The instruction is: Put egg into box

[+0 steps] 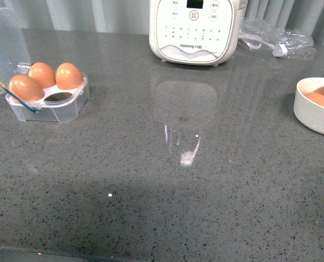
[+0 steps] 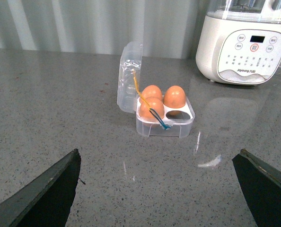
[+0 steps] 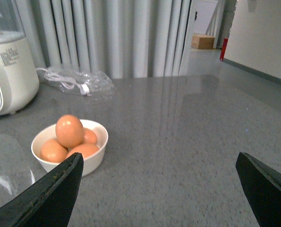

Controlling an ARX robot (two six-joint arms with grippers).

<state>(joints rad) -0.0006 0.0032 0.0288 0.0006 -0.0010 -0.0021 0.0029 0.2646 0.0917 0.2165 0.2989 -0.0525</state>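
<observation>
Front view: egg carton (image 1: 61, 111), worktop's (image 1: 178, 213) left edge, lid (image 1: 6, 46) cropped; egg bowl (image 1: 309, 117) cropped right; wrist views: left gripper (image 2: 158, 153), right gripper (image 3: 159, 155) gaping, empty.

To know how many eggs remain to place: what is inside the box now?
Three eggs sit in the box; its near right cell is empty. The lid stands open. The eggs' undersides are hidden in their cells.

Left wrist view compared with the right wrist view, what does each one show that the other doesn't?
Only the left wrist view shows the box, lid open, with three eggs and one empty cell. Only the right wrist view shows the white bowl of eggs and a clear plastic bag. Both show the white appliance, the grey counter, and open, empty claws: left claw, right claw.
</observation>
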